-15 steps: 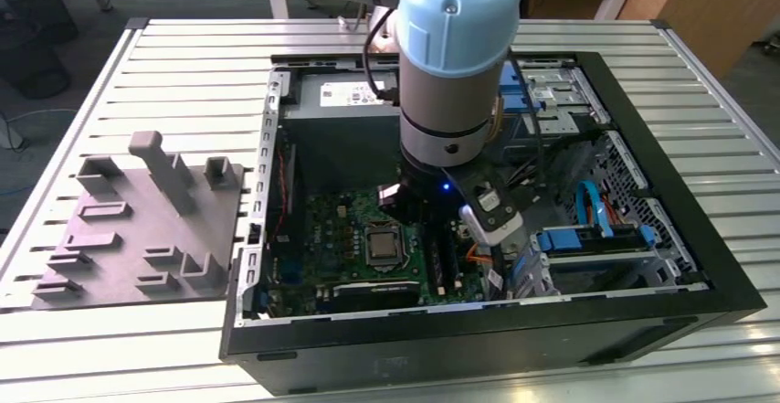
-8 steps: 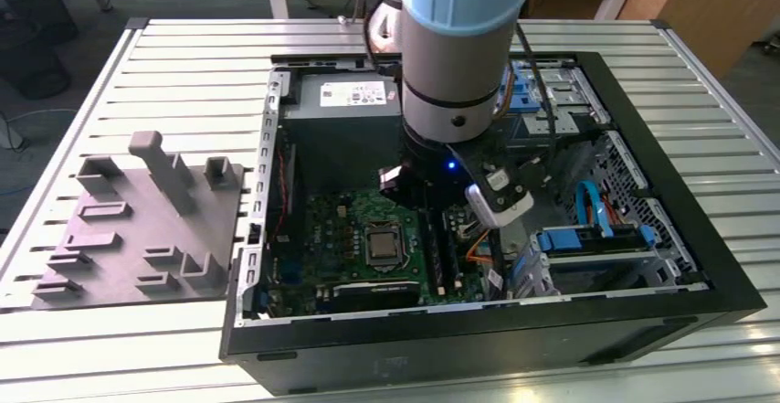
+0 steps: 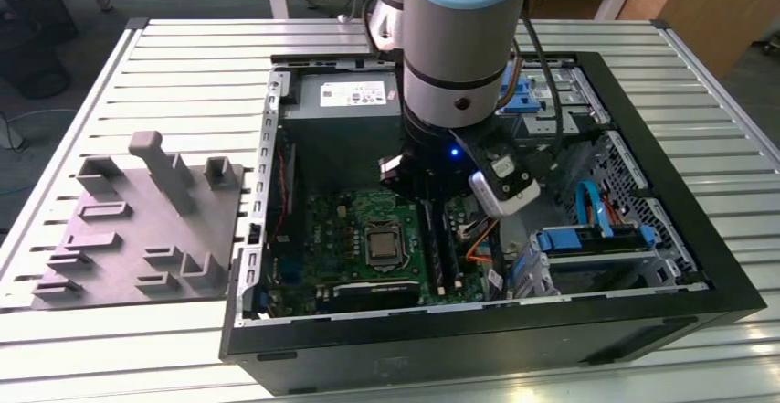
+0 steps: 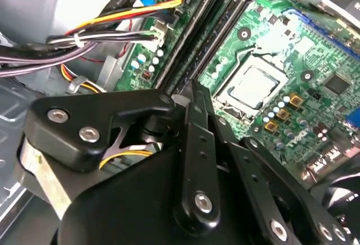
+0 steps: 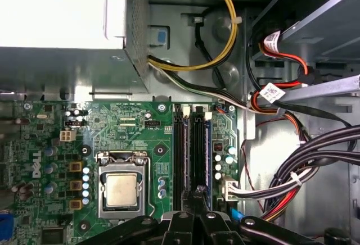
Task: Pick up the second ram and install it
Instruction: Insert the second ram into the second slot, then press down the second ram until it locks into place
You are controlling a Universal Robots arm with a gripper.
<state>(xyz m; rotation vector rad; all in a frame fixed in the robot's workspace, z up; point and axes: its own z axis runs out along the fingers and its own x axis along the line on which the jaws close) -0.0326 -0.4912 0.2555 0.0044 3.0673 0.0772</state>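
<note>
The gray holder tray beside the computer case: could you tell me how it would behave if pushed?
Gray holder tray: its broad flat base probably slides rather than tips. Moulded, it looks stiff. Its edge might catch on the slatted table grooves.

Matt grey ribbed metal table [image 3: 159, 56], glossy green motherboard [image 5: 135, 127], black plastic hand [image 4: 191, 101].

My arm [image 3: 458, 47] is pale blue and silver above a black wrist. My gripper [image 4: 194, 96] is matte black with silver screws. The motherboard [image 5: 140, 138] is green, its processor [image 5: 121, 190] silver and its memory slots [image 5: 191, 155] black. The cables [image 5: 225, 37] are yellow, red and black. The tray [image 3: 141, 229] at the exterior view's left is grey.
</note>
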